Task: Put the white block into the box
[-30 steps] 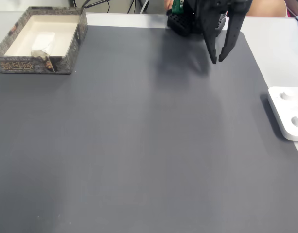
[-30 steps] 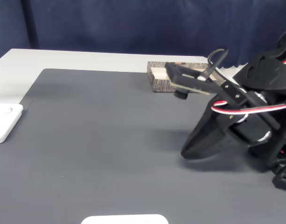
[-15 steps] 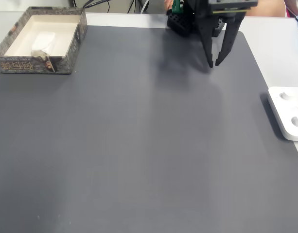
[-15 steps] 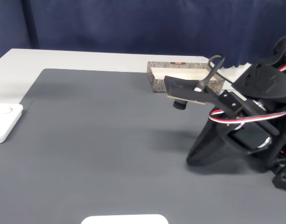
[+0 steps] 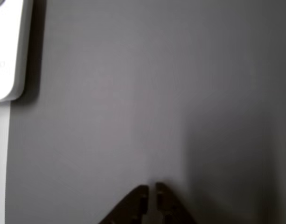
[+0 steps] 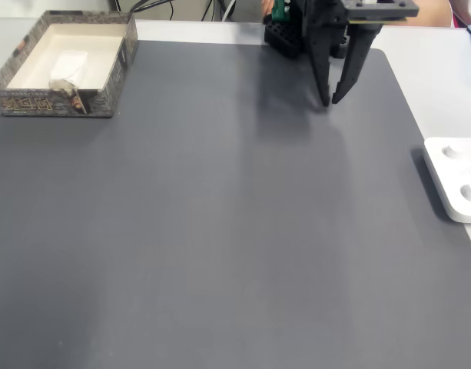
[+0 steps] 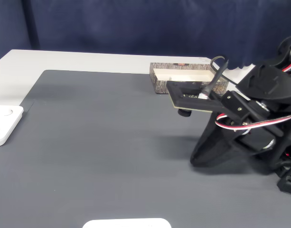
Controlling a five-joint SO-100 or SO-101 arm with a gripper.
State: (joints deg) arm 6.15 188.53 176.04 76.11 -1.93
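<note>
The white block (image 6: 68, 63) lies inside the box (image 6: 35, 103), on the cream floor toward the lower left part of the tray as a fixed view shows it, with a small brownish scrap just beside it near the front wall. The box sits at the far left corner of the dark grey mat (image 6: 220, 231), its speckled grey-brown rim partly over the pale desk (image 6: 442, 92). In another fixed view the box (image 7: 160, 85) appears as a low strip at the back edge of the mat (image 7: 98, 142), partly behind the arm.

The hand (image 6: 329, 101) hangs well apart from the box, near the arm's base at the top of the mat, its two dark fingers (image 6: 320, 69) pointing down over bare mat with a narrow gap between the tips and nothing held. In the other view the tips (image 5: 152, 188) stand almost together at the bottom edge, a thin slit between them.

A white rounded plastic device (image 6: 455, 178) rests at the right edge of the mat, also visible at the upper left in the other view (image 5: 7, 56) and at the left in a fixed view (image 7: 4, 124).
</note>
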